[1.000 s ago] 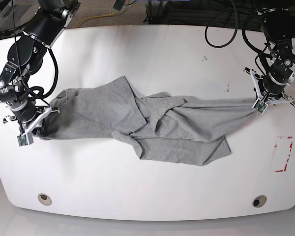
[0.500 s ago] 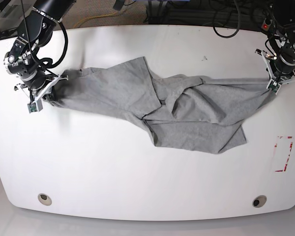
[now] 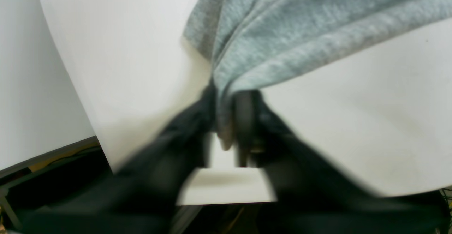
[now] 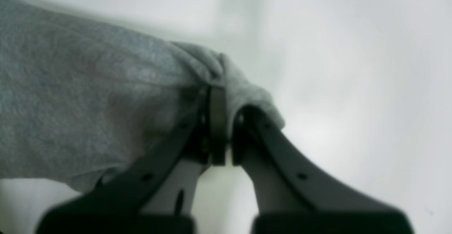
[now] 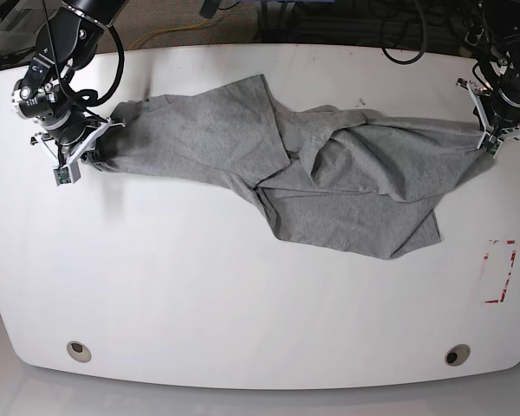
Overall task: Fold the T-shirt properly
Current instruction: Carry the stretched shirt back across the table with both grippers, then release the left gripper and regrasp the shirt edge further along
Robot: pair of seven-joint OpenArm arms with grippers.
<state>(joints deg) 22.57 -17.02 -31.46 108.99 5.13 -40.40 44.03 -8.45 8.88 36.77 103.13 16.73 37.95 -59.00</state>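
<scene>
The grey T-shirt lies crumpled and stretched sideways across the far half of the white table; no lettering shows. At the shirt's left end in the base view, my right gripper is shut on a bunched edge of cloth, which sits pinched between its fingers. My left gripper is at the shirt's right end. In the blurred left wrist view a fold of the T-shirt runs down between its fingers, which stand close around it.
A red-marked rectangle sits near the table's right edge. Two round holes lie near the front edge. Cables hang behind the far edge. The table's edge is close below my left gripper.
Both grippers have moved toward the far side of the table, dragging the T-shirt with them. The cloth now lies about as wide and as folded as before.
</scene>
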